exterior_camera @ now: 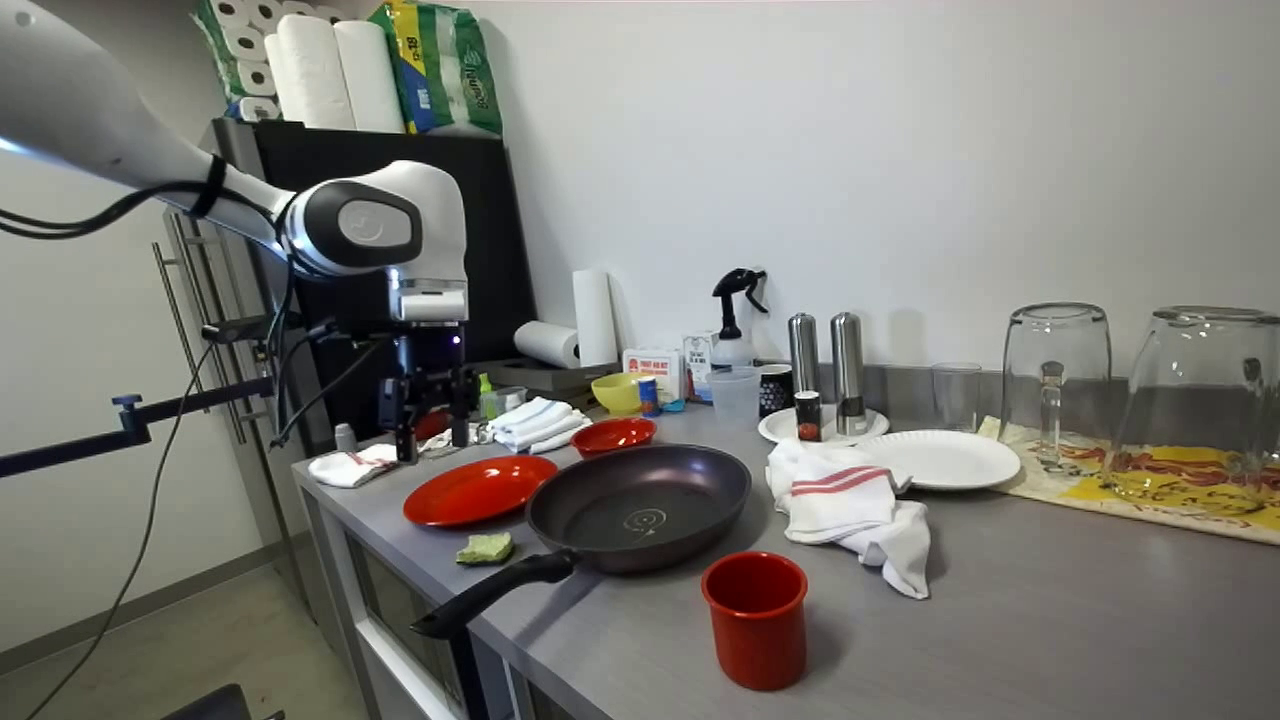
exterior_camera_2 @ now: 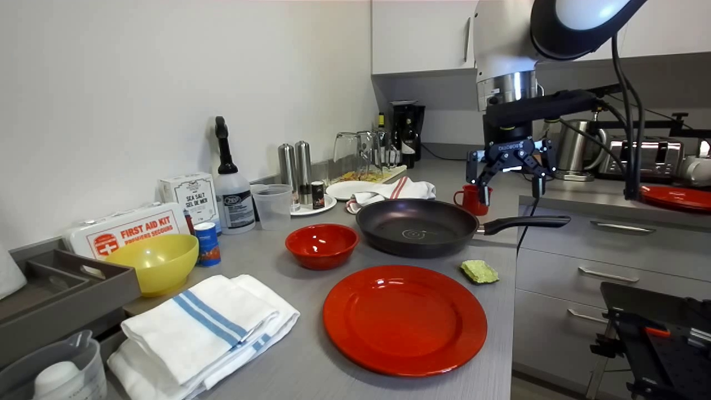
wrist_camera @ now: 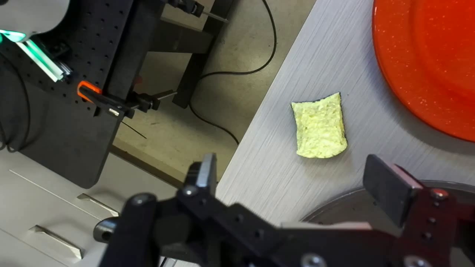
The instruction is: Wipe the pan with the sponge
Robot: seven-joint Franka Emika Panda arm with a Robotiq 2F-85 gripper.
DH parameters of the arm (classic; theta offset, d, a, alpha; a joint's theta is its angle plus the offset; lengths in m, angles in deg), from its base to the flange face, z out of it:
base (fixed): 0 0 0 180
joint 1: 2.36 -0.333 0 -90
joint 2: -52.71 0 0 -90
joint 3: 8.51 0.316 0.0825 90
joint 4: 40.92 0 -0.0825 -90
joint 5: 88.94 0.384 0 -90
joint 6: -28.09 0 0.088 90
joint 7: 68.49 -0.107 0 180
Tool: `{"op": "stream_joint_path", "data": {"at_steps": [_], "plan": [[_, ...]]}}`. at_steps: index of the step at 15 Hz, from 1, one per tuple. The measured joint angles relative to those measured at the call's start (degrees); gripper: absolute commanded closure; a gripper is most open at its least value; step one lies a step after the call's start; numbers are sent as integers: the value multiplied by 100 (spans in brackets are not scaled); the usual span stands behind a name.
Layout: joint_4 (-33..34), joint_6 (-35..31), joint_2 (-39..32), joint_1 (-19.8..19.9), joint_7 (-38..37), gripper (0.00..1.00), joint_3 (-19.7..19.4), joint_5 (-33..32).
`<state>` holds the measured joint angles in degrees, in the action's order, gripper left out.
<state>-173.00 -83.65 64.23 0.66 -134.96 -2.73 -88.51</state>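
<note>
My gripper (exterior_camera_2: 511,191) is spread wide, holding nothing. The sponge (wrist_camera: 320,126) lies near the pan (exterior_camera_2: 416,225), between its handle (exterior_camera: 495,590) and a red plate (exterior_camera_2: 404,322). Around the pan sit a red bowl (exterior_camera_2: 322,259), red-striped cloth (exterior_camera: 850,500) and red mug (exterior_camera: 757,635). Well apart, a white object (exterior_camera_2: 58,379) shows through a clear jug (exterior_camera_2: 96,358); nearer the pan, a white plate (exterior_camera: 873,428) bears metal mills (exterior_camera: 847,355).

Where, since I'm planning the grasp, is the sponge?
In an exterior view, the sponge lies near the right edge of the counter, between the red plate and pan handle.
</note>
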Motion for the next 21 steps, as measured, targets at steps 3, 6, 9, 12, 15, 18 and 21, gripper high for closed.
{"op": "stream_joint_path", "data": {"at_steps": [3, 6, 9, 12, 15, 18, 21], "plan": [[-274, -505, 33, -60, -2, 0, 0, 1], [-636, -989, 59, -65, -3, 0, -1, 1], [-1019, -1418, 65, -66, -5, 0, -4, 0], [-1350, -1854, 67, -84, -3, 0, 0, -2], [-1574, -2222, 60, -130, 6, 0, 28, -34], [-1679, -2476, 33, -175, 15, 0, 77, -101], [-1722, -2694, -25, -195, 15, 0, 140, -311]]}}
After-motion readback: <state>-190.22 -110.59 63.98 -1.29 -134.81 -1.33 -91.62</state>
